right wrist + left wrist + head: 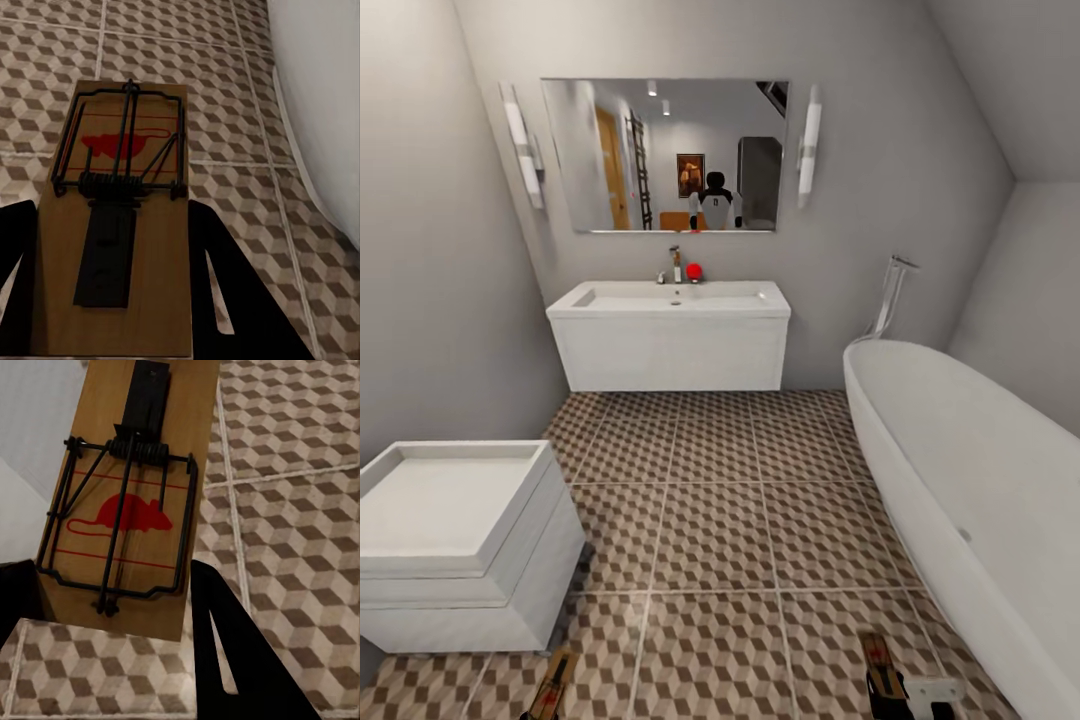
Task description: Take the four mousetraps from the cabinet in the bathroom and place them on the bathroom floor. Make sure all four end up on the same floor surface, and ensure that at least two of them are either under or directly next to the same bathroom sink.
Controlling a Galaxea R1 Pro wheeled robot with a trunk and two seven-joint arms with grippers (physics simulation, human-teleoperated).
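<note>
Mousetraps, one clamped in my left gripper (105,607), one (120,225) in my right gripper (112,300) (both above floor (720,520)); the carry seems done, so next comes lowering them to the floor.

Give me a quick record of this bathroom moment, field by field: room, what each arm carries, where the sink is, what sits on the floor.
room: bathroom, cube-patterned tile floor
left gripper: jaws shut on a brown wooden mousetrap with red mouse mark
right gripper: jaws shut on a second brown wooden mousetrap
white wall-hung sink: straight ahead, under the mirror
white oval bathtub: right side
white square cabinet: left side
traps on floor: none seen yet
</note>
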